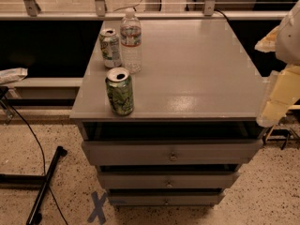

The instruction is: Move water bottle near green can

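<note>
Clear ribbed plastic water bottle with white cap (pixel 131 41) is stood upright at back left of grey table (pixel 197 78).
A pale white-and-green can (pixel 110 47) is set just beside it; dark green swirled can (pixel 119 91) nearer front, apart. Cream gripper (pixel 279 95) is held off right edge, bottle well to its left; grip is open.

We see a grey cabinet top (pixel 197 74) (drawers (pixel 172 153) beneath), water bottle (pixel 131 41) upright toward its back left, pale white-and-green can (pixel 110 47) just left of the bottle, green can (pixel 120 92) in front of the bottle, apart, gripper (pixel 277 97) well right of the bottle, past the top's edge.
</note>
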Tool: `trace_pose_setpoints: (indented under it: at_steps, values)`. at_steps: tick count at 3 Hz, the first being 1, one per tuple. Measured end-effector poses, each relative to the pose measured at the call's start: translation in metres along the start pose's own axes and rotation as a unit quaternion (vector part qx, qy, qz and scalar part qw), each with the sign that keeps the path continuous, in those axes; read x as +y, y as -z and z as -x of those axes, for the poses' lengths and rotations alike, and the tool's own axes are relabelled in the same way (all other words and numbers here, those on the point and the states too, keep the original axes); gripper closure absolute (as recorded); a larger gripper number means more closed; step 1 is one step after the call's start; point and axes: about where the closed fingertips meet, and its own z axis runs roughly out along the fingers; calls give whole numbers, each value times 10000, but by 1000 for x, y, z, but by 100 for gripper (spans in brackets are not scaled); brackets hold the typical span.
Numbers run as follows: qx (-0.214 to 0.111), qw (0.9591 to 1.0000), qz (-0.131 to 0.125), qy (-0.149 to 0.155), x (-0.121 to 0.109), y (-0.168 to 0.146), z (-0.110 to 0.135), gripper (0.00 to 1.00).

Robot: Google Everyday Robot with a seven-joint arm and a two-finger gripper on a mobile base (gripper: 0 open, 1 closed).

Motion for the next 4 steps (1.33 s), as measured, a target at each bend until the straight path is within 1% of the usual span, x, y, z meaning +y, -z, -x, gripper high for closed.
trace_pose_setpoints:
  at_steps: [1, 2, 3, 4]
  values:
    - [-44, 10000, -21, 33, -3, -1, 3, 0]
    - [-336, 9990, -138, 260, -25, -9, 24, 0]
    - [-1167, 9914, -325, 496, -65, -22, 69, 0]
    - [-2379, 9684, -467, 583, -111, -30, 137, 0]
